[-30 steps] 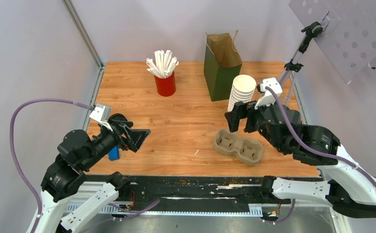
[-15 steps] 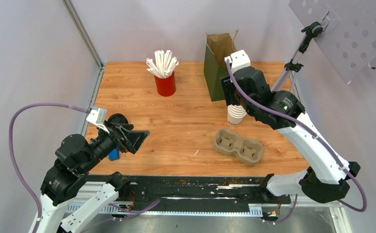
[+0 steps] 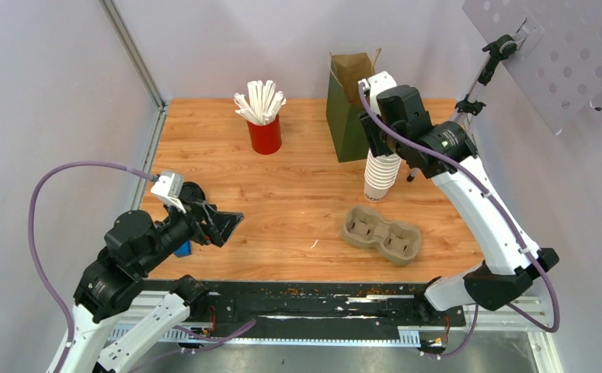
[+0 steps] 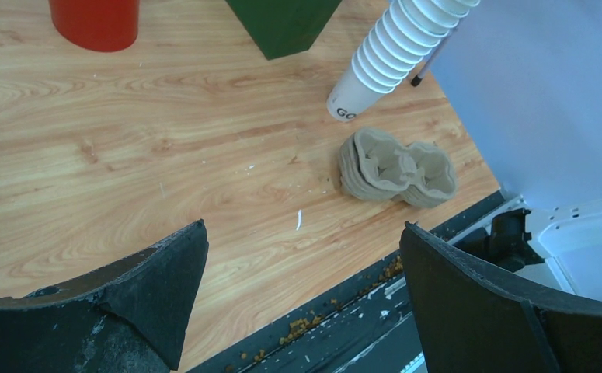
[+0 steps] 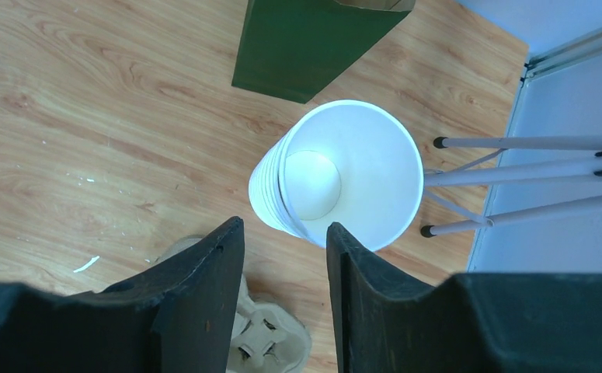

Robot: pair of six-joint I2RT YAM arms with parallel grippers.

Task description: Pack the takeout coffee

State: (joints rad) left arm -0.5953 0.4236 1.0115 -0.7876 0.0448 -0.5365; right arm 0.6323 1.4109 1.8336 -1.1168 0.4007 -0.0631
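A: Target location?
B: Likely the takeout coffee (image 3: 192, 191): dark round lid at the table's (image 3: 297, 194) left edge, just behind the left gripper (image 3: 221, 221). Cup body hidden, so no confirming it.
A: Fingers?
B: Wide apart and empty on the left gripper. Half closed on the right gripper (image 5: 284, 225), astride the rim of the lidless cup stack (image 5: 336, 175), right of centre. Gripping or not, can't tell.
A: Handling?
B: Presumably light, with a thin paper wall, easily crushed. Possibly liquid inside, so upright only. Best taken around the body below the lid, with a gentle squeeze. Never by the lid.
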